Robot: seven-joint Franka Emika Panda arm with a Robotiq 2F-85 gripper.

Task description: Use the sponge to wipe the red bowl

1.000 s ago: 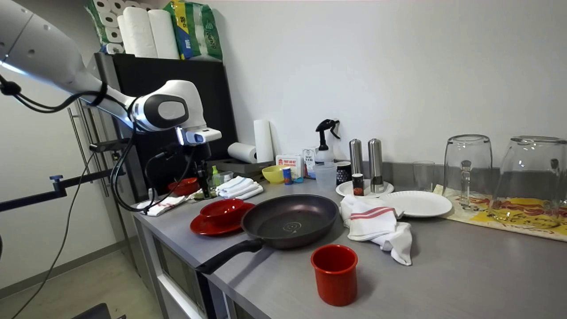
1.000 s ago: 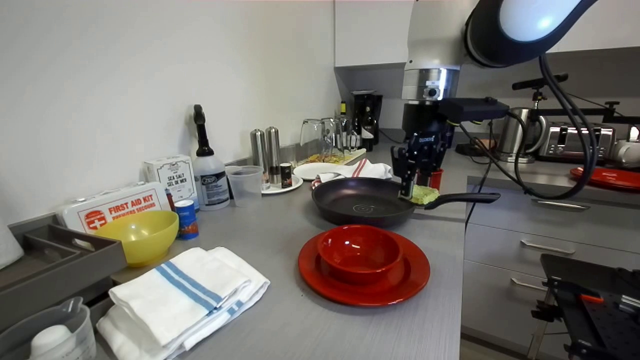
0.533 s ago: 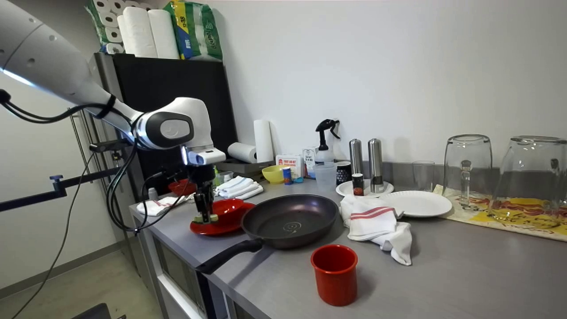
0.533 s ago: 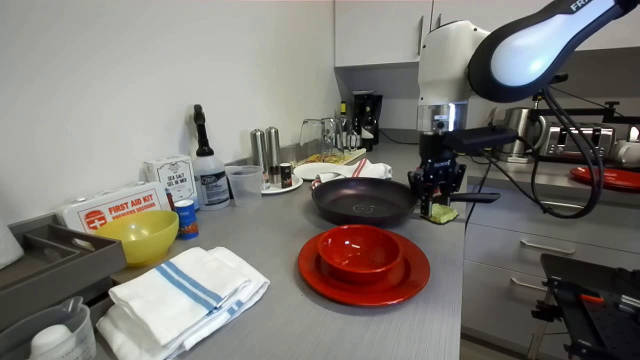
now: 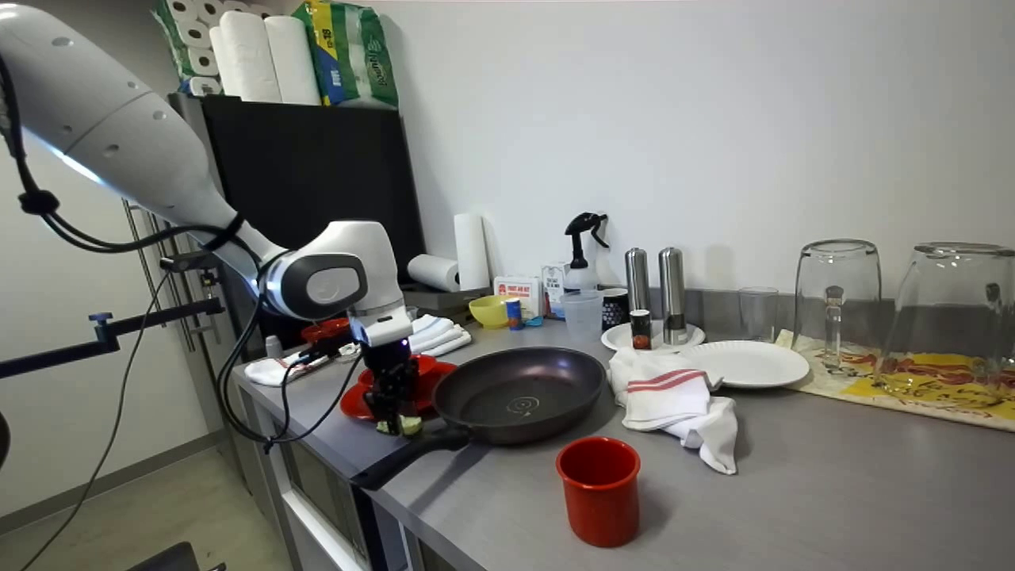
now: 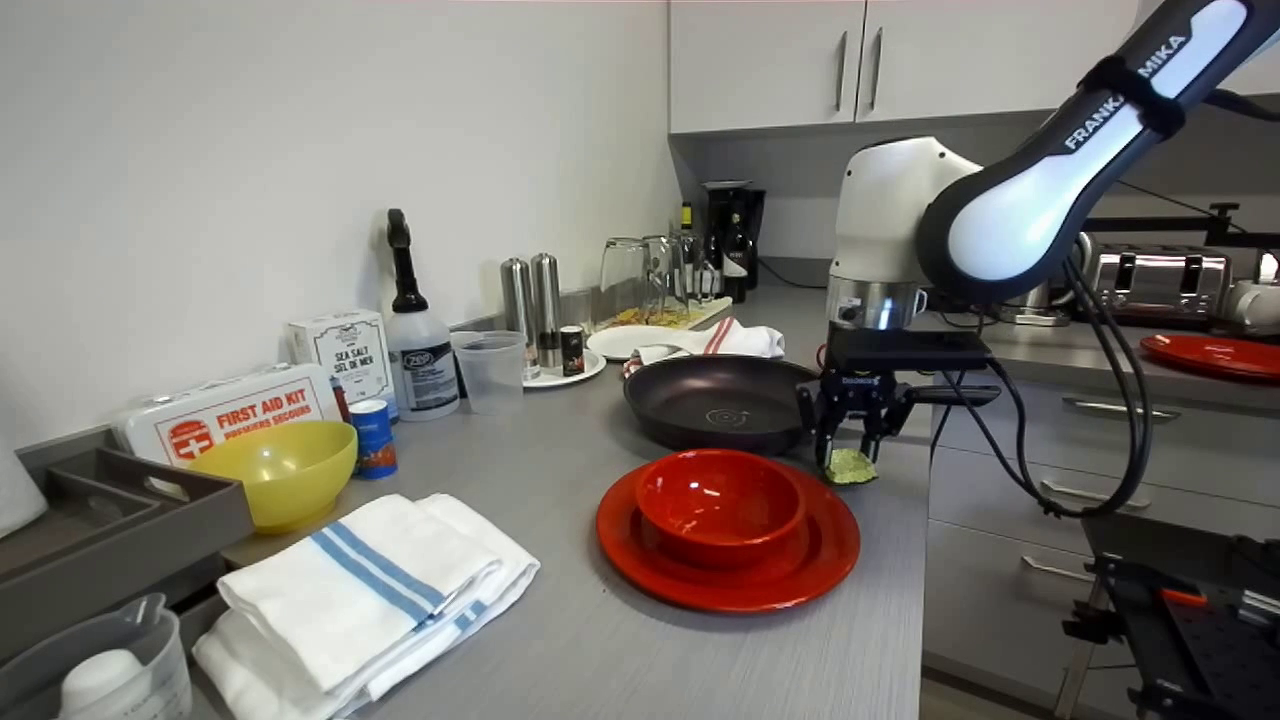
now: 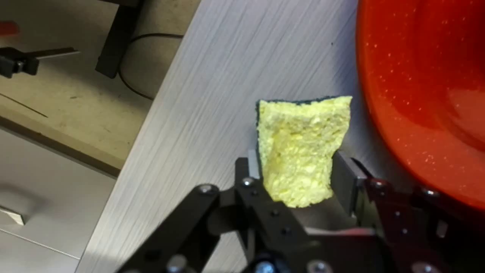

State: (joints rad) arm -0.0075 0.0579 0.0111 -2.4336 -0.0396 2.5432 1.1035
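Near left in an exterior view: clear jug (image 6: pixel 172 655) with a white item (image 6: pixel 105 685) in it, then folded white towels (image 6: pixel 370 580) with blue stripes. Near middle: red bowl (image 6: pixel 720 500), upright, sitting on red plate (image 6: pixel 835 540). Yellow bowl (image 6: pixel 285 490) farther left, blue can (image 6: pixel 373 440) just beside it, first aid kit (image 6: pixel 235 415) behind. Next out, right side: gripper (image 7: pixel 295 161) pinching the sponge (image 7: pixel 307 140) from both sides, yellow face up, dark face under. Sponge is just beside the plate's far right rim, apart from the bowl; can't tell if it's touching the counter (image 7: pixel 212 113). Past that: black frying pan (image 6: pixel 720 400), handle (image 6: pixel 960 396) pointing right behind the gripper. Left of pan, farther back: spray bottle (image 6: pixel 425 345) and clear tub (image 6: pixel 490 375). Beyond pan: crumpled towel (image 6: pixel 755 343), red stripes. Steel mills (image 6: pixel 546 300) to its left. Far back: dark bottle (image 6: pixel 735 262), white label; far right, toaster (image 6: pixel 1170 285).
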